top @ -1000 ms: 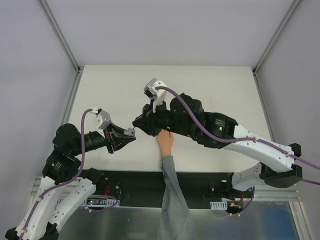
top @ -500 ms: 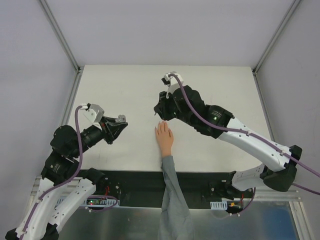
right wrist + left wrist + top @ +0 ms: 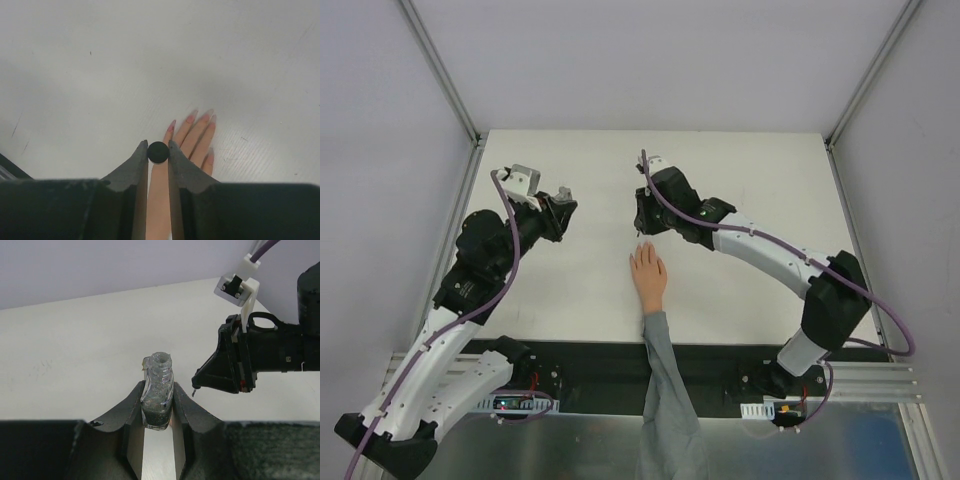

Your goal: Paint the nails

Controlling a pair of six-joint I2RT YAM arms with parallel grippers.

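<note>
The peach mannequin hand lies flat on the white table, its grey sleeve trailing toward the near edge. In the right wrist view its nails look pinkish and point away from me. My right gripper hovers just beyond the fingertips, shut on the round black brush cap. The brush tip hangs below it in the left wrist view. My left gripper is off to the left, shut on a small open bottle of dark glittery polish, held upright.
The white table extends behind and to both sides of the hand. A black strip runs along its near edge by the arm bases. Metal frame posts rise at the back corners.
The two grippers have separated from their meeting point near the hand. The left arm carried the bottle back and left; the right gripper swung away, then settled just beyond the fingertips.
</note>
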